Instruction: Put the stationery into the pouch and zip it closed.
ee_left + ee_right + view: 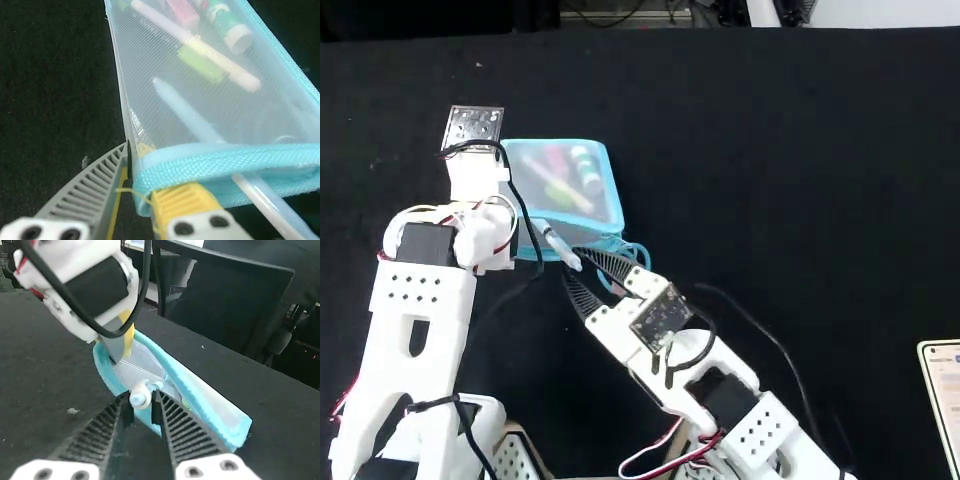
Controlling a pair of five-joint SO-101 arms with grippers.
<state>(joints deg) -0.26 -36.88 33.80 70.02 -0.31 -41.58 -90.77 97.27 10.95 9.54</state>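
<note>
At the pouch (565, 185) mouth: left gripper (131, 152) clamped on its blue hem (225, 160). Right gripper (140, 398) closed on a white pen (560, 247), partly inside.

Left claw (133, 152) and right claw (140, 399) both pinched closed.

High view: even light from above. Black table (800, 150) is matte and swallows shadows; none readable under the arms. White arm shells (415, 300) close to overexposed. Grey plate (473, 125) on the left wrist glints. Bright strip of room (880, 12) along the far edge.
Left wrist view: pouch (200, 100) mesh bright, light passes through it; table near black.
Right wrist view: room behind dim; small highlight on pen (139, 399) end.
</note>
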